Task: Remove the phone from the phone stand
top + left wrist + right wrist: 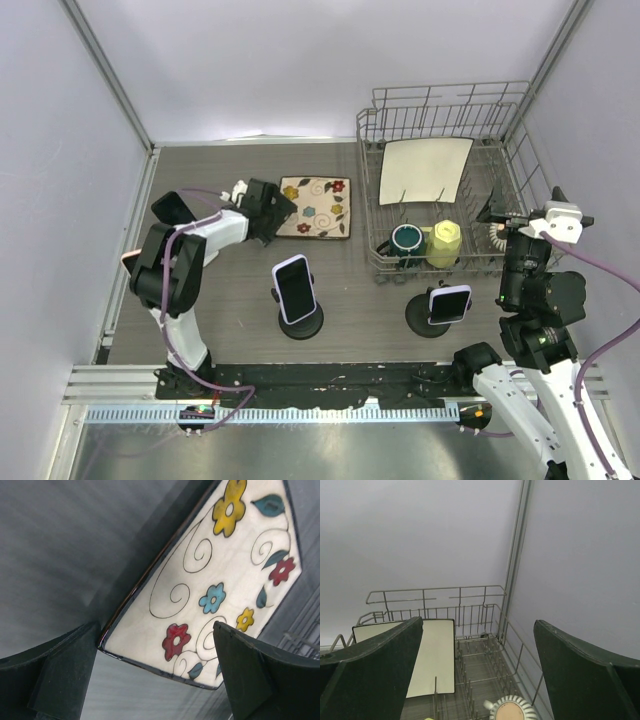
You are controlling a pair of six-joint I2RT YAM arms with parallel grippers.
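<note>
Two phones stand on round black stands on the table. The left phone [294,288] is upright on its stand [303,323]. The right phone [449,303] lies sideways on its stand [428,320]. My left gripper [283,212] is open and empty, well behind the left phone, its jaws low over the near corner of a floral plate [315,207]; the wrist view shows the gripper [156,627] with the plate [210,585] between its fingers. My right gripper [525,202] is open and empty, raised over the right end of the dish rack [520,165], behind the right phone. Neither phone shows in the wrist views.
The wire dish rack holds a white square plate [425,170], a teal mug [408,240], a yellow cup [444,243] and a striped round item [512,710]. The white plate [432,655] shows in the right wrist view. Walls enclose the table on three sides.
</note>
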